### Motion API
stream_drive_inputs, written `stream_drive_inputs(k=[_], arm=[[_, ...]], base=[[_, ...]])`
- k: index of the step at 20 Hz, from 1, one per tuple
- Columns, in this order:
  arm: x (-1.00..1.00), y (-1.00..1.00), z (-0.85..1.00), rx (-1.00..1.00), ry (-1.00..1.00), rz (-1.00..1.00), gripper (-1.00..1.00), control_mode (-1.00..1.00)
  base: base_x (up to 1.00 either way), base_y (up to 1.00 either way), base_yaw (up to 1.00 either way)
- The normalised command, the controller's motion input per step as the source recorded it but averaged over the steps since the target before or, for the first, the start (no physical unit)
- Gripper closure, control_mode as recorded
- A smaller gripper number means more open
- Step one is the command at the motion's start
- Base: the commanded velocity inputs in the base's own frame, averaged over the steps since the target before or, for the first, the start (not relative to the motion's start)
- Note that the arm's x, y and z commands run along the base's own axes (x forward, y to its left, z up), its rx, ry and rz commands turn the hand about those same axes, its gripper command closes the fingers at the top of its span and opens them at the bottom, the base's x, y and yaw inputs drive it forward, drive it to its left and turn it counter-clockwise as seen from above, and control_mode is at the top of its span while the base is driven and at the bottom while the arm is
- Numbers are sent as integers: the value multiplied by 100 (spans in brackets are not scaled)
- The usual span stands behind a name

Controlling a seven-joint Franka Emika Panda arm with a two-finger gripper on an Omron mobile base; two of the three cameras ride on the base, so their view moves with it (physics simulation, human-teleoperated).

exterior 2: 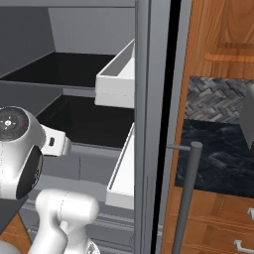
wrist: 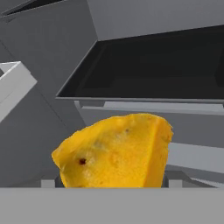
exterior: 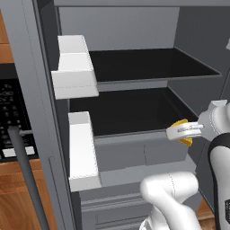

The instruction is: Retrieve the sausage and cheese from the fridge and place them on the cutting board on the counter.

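Claw (exterior: pixel 183 133) clamped on the cheese (exterior: pixel 183 132), jaws wide because the wedge is broad; yellow showing above and below the white fingers in the left base view. Held just outside the front edge of the fridge's (exterior: pixel 134 27) lower black shelf (exterior: pixel 130 112), at the right side of the open compartment, apart from the shelf surface. Hand view looking along the claw: cheese (wrist: pixel 114 151) large and close at the bottom, shelf opening behind it, so wedge carried nose-first toward the fridge interior, probably because lifted straight off that shelf.

Both shelves bare and black; white door bins (exterior: pixel 74 67) on the left door, likewise with nothing seen inside. No sausage to be seen from here. Counter (exterior 2: pixel 218 154) visible past the right door in the right base view, dark and marbled; board out of frame.

Judged stage: cheese secured, carry to the board yet to come. Next move likely a clean withdrawal between the doors, minding the right door edge and bar handle (exterior 2: pixel 188 193).
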Motion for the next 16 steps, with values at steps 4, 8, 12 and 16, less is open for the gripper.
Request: stream_drive_inputs(k=[4, 8, 12, 16], arm=[[0, 0, 0, 0, 0, 0, 100, -100], [0, 0, 0, 0, 0, 0, 100, -100], [0, 0, 0, 0, 0, 0, 100, 100], [0, 0, 0, 0, 0, 0, 100, 100]], base=[[0, 0, 0], [0, 0, 0], [0, 0, 0], [0, 0, 0]])
